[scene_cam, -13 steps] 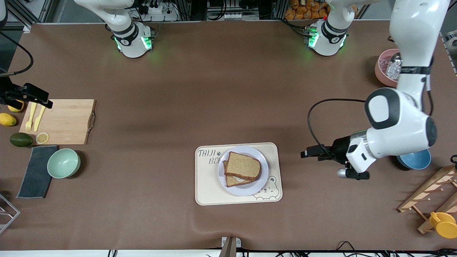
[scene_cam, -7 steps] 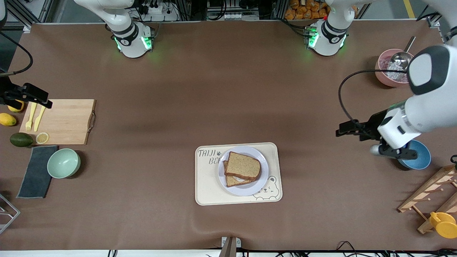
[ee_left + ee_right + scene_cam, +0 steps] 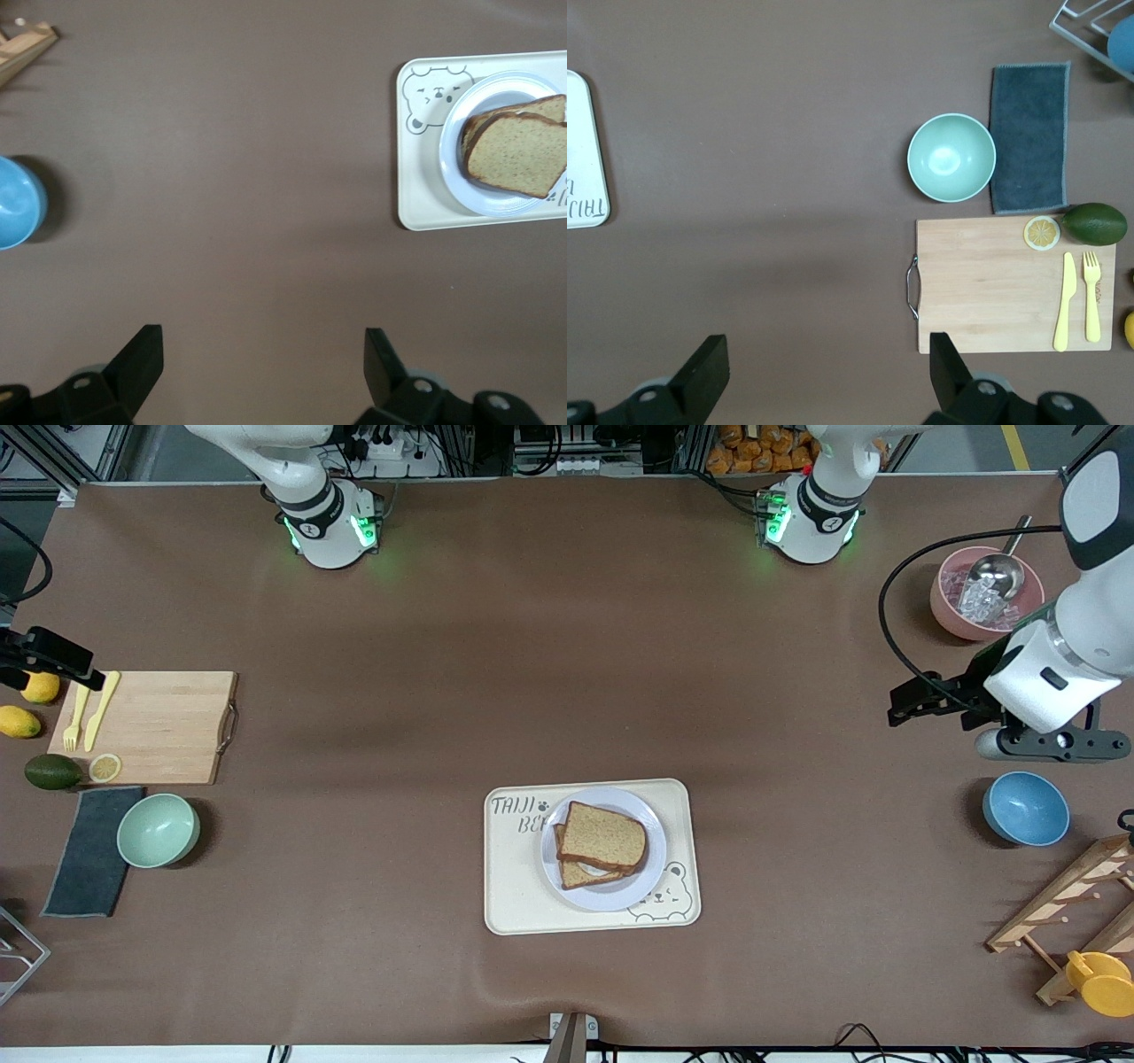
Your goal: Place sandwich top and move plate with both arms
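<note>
Sandwich top point(image 3: 605, 836): laid on the lower slice, slightly askew, at centre of plate point(image 3: 645, 882); placement judged done. Plate: seated on the cream bear tray point(image 3: 514, 903), nearer the front camera than table centre; already moved, so that step judged done.

Left gripper point(image 3: 905, 705): at about 2 o'clock from the plate, well apart, over bare table near the pink bowl point(image 3: 946, 611) and above the blue bowl point(image 3: 1026, 808); fingers spread, holding nothing.

Right gripper point(image 3: 84, 673): at about 10 o'clock, well apart, over the cutting board point(image 3: 168, 726) edge by the yellow cutlery point(image 3: 89, 713); fingers spread, empty.

Remaining: only for both arms to finish withdrawing.
</note>
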Controlling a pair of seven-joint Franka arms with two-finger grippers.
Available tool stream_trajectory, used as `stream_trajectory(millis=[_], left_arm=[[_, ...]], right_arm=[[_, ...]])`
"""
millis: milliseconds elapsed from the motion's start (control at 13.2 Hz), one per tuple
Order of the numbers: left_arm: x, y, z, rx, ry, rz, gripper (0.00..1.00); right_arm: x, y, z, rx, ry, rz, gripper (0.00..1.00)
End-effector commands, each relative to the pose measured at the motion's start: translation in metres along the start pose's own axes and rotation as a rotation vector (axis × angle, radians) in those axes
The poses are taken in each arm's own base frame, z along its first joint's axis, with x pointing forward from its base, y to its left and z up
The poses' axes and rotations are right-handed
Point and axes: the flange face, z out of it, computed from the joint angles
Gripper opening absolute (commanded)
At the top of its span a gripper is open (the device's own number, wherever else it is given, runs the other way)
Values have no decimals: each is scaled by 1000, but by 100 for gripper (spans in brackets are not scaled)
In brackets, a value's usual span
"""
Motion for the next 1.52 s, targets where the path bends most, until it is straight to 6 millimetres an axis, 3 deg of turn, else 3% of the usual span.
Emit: stream_trajectory(millis=[0,152,304,456,759,987,1443], left_arm=[[-14,-3,-28,39,26,-13,100],[-21,-6,-41,42,47,-19,100],[-28,-32,-55,51,50,-52,100],[-41,-43,-64,61,21,-53,100],[-63,-50,-83,72,16,-87,100],[-75,-48,-86,73,10,-87,100],[-72,-54,-79,71,21,-96,100]], right_arm=[[0,-7,-8,-3,-5,-5,100],[1,-10,-12,-11,10,-14,100],[3,-21,-10,-20,12,-31,100],[4,-19,-8,-21,13,-31,100],[9,-20,-3,-23,15,-34,100],[9,-19,-3,-22,13,-32,100],[9,-14,-2,-19,12,-23,100]])
